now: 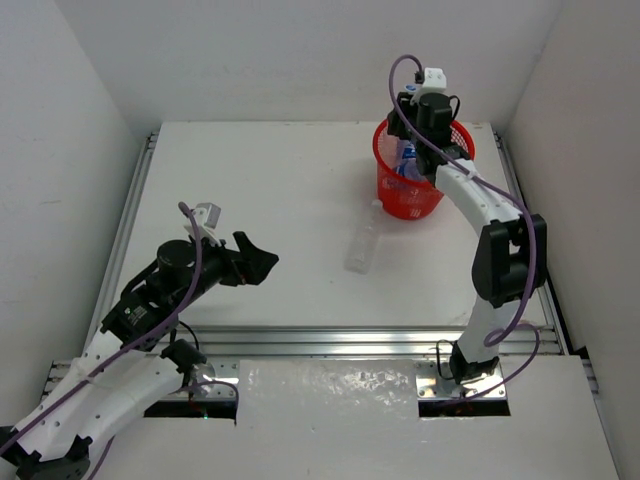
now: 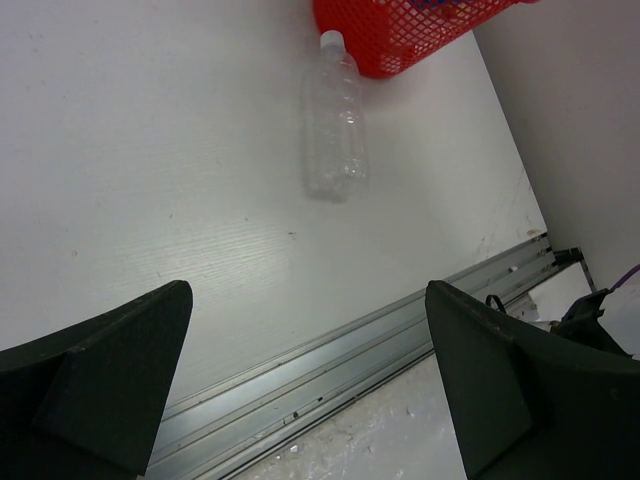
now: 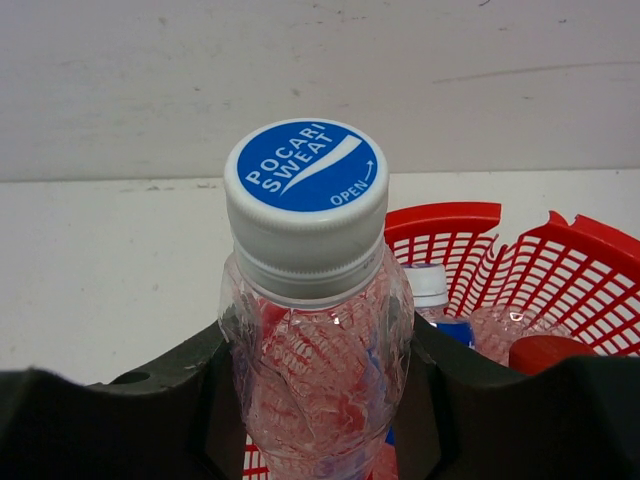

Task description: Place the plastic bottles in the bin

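Observation:
My right gripper (image 3: 312, 375) is shut on a clear plastic bottle (image 3: 310, 330) with a white and blue cap, held upright over the red mesh bin (image 1: 408, 170). Inside the bin (image 3: 560, 270) lie other bottles: one with a white cap (image 3: 428, 285) and one with a red cap (image 3: 545, 352). An unlabelled clear bottle (image 1: 364, 238) lies on its side on the table just in front of the bin; the left wrist view shows this bottle (image 2: 335, 120) too. My left gripper (image 1: 258, 260) stands open and holds nothing, well to the left of that bottle.
White walls close in the table on three sides. A metal rail (image 1: 330, 340) runs along the near edge, with others along the left and right sides. The bin stands at the back right, close to the right wall.

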Motion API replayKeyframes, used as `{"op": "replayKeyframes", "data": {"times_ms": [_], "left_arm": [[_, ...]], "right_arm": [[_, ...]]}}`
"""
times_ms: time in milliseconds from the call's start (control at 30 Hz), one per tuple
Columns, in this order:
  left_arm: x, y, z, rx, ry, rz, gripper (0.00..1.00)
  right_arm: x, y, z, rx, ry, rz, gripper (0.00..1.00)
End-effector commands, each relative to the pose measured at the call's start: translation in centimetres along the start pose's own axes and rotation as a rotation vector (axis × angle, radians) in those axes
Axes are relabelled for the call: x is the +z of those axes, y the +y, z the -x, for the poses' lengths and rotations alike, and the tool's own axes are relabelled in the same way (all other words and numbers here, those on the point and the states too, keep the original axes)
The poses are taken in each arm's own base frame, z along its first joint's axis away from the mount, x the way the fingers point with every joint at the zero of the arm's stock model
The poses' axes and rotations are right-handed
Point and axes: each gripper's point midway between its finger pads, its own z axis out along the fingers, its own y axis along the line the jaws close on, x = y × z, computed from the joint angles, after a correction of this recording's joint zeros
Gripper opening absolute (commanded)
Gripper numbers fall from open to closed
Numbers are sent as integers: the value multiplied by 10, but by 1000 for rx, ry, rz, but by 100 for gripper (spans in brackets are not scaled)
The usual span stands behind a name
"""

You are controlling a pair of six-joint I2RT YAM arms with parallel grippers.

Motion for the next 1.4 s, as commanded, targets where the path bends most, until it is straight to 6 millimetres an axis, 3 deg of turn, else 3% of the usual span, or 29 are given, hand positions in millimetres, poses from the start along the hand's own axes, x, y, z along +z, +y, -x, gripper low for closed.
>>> {"op": "replayKeyframes", "data": {"times_ms": [0, 333, 467, 500, 567, 633, 767, 900, 1033, 1067, 1133, 1200, 1233, 1300, 1333, 1367], "left_arm": [[1, -6, 7, 16, -32, -33, 100], [0, -10, 5, 18, -19, -52, 100], [0, -10, 5, 18, -21, -53, 100], [1, -10, 5, 18, -21, -53, 100], [1, -10, 4, 18, -16, -55, 100], [1, -10, 4, 18, -14, -54, 100], [1, -10, 5, 16, -20, -54, 100], [3, -9, 4, 15, -14, -49, 100], [8, -6, 2, 11, 5, -22, 100], [12, -3, -1, 10, 18, -11, 100], [19, -4, -1, 6, 24, -7, 100], [33, 0, -10, -21, 70, 18, 100], [45, 1, -16, -34, 99, 28, 100], [58, -3, -18, -87, 115, 30, 100], [65, -6, -22, -104, 130, 26, 100], [76, -7, -28, -119, 155, 40, 100]], "right_arm": [[0, 0, 11, -30, -38, 12, 12], [-4, -1, -25, -35, 0, 42, 12], [-9, 1, -28, -25, -8, 57, 12], [-11, 2, -27, -27, -6, 62, 17], [-13, 5, -22, -29, -15, 72, 53], [-15, 4, -16, -31, -14, 71, 79], [-18, 7, 2, -32, -36, 76, 97], [-23, 9, 21, -37, -44, 73, 99], [-35, 11, 59, -38, -85, 60, 99], [-39, 11, 61, -34, -66, 55, 99], [-52, 12, 86, -18, -86, 40, 99], [-64, 14, 86, -9, -29, 19, 99], [-74, 12, 106, -1, -55, -8, 99], [-91, 12, 99, -10, 23, -34, 99], [-108, 11, 110, -12, 13, -43, 99], [-120, 10, 96, -13, 74, -54, 99]]}}
